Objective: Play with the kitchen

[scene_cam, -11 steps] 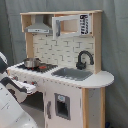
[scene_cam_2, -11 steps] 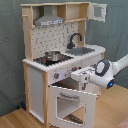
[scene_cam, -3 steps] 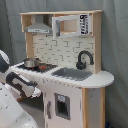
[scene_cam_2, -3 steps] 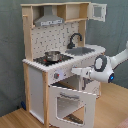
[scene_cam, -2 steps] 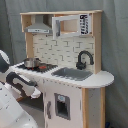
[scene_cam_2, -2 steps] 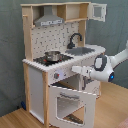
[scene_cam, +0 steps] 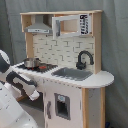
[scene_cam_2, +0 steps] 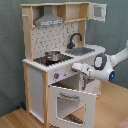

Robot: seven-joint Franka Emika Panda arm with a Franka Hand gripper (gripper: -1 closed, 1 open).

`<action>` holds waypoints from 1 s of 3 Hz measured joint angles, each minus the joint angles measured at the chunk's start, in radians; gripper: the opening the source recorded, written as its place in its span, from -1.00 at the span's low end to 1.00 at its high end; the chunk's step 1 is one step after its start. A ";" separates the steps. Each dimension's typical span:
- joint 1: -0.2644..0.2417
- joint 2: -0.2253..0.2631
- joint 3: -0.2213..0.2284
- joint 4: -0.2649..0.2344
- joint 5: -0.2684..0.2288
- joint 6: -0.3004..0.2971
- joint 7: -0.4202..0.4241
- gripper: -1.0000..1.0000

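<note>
In the first exterior view the kitchen [scene_cam: 65, 65] fills the frame, standing on the floor, with the range hood [scene_cam: 39, 25] at 11 o'clock, the steel pot [scene_cam: 31, 62] on the hob at 9 o'clock and the black faucet [scene_cam: 84, 59] over the grey sink [scene_cam: 75, 73] near centre. The arm [scene_cam: 17, 82] comes in at 8 o'clock and presses close to the front edge of the bench [scene_cam: 102, 78] below the hob. Its tip is hidden against the white panel, so I cannot tell how the jaws stand.

In the second exterior view the oven door [scene_cam_2: 72, 102] hangs open at 6 o'clock, tilted outward. The gripper [scene_cam_2: 79, 67] sits just under the bench edge, at about 3 o'clock from the knobs; whether the jaws hold anything cannot be told here either.

The risks, as I judge them: a push upward could catch the bench lip and tip the light kitchen; a drop could strike the open door and strain its hinge; a sweep toward the hob could knock the pot off.
</note>
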 joint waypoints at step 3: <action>0.004 0.000 -0.015 0.007 0.000 0.034 0.311 -1.00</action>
